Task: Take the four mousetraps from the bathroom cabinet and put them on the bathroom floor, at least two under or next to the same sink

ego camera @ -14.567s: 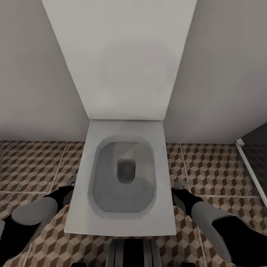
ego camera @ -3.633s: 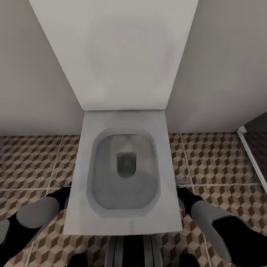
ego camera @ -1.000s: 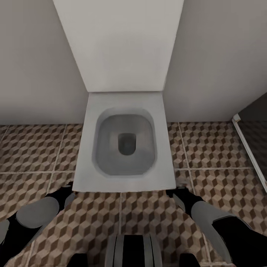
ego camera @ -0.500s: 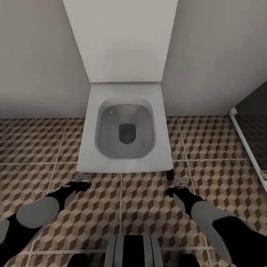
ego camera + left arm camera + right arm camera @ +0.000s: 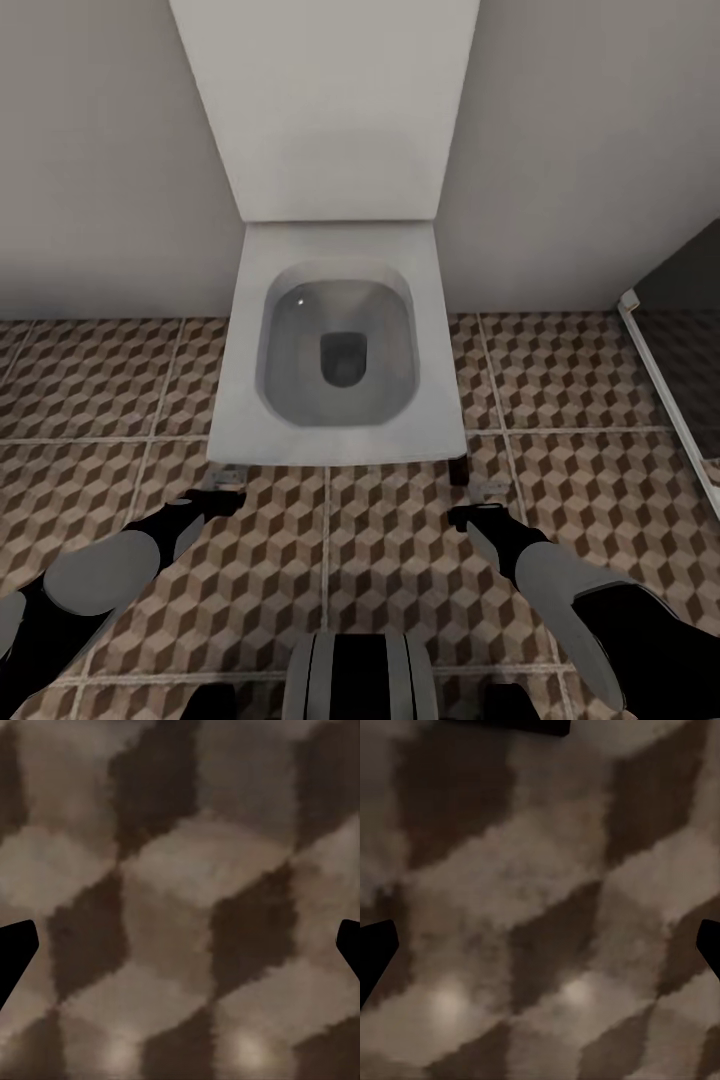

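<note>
I looked down at a white square toilet [image 5: 340, 360] that stood against the wall, and the bathroom floor [image 5: 90, 385] with its cube pattern spread on both sides of it and in front of it. The left gripper [image 5: 213, 497] hung low over the floor just before the front left corner of the toilet, and the right gripper [image 5: 478, 512] just before its front right corner. In the left wrist view its two dark fingertips [image 5: 15, 952] sat at the two sides of the picture, wide apart, with bare tile between them; the right gripper's fingertips [image 5: 375, 949] stood wide in the same way and held nothing. At the right edge of the floor I saw a white frame strip [image 5: 660, 385] of a dark enclosure. I saw no mousetraps, no cabinet and no sink from here, so I could not tell where the traps lay; I judged that I first had to drive to the cabinet. I expected the traps to be light, thin and stiff, easy to push away, so I would take each one across its narrow sides with a small opening.
</note>
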Robot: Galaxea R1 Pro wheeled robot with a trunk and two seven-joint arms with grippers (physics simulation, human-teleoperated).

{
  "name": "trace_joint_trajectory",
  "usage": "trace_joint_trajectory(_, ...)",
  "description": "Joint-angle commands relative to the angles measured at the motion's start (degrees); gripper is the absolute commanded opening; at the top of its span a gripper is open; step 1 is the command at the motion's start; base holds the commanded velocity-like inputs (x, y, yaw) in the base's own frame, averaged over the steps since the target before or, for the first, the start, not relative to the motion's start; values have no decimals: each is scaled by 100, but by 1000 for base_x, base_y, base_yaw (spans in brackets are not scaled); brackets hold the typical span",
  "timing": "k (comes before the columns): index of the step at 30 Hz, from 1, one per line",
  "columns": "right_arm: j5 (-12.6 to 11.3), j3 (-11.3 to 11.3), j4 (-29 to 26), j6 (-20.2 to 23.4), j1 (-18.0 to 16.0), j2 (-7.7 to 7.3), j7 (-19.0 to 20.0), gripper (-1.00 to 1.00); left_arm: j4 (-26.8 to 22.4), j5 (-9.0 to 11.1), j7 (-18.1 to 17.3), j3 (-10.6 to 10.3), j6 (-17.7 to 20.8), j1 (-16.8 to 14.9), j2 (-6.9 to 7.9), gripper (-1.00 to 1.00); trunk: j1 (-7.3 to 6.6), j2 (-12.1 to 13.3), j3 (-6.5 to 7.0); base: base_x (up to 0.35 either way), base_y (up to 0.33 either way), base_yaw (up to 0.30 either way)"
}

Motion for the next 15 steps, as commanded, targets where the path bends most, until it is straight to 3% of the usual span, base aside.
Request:
trace_joint_trajectory(1,-56,50,-11,34,0,-1,-29,100,5,54,-24,-45,1,0,0,100,-1,-1,-3,-88,0,0)
trace_joint_trajectory(6,-56,51,-10,34,3,-2,-29,100,3,53,-24,-45,1,0,0,100,-1,-1,-3,-198,0,0)
trace_joint_trajectory(15,-56,51,-11,34,8,5,-29,100,4,57,-24,-42,1,0,-1,100,-1,-1,-3,-302,0,0)
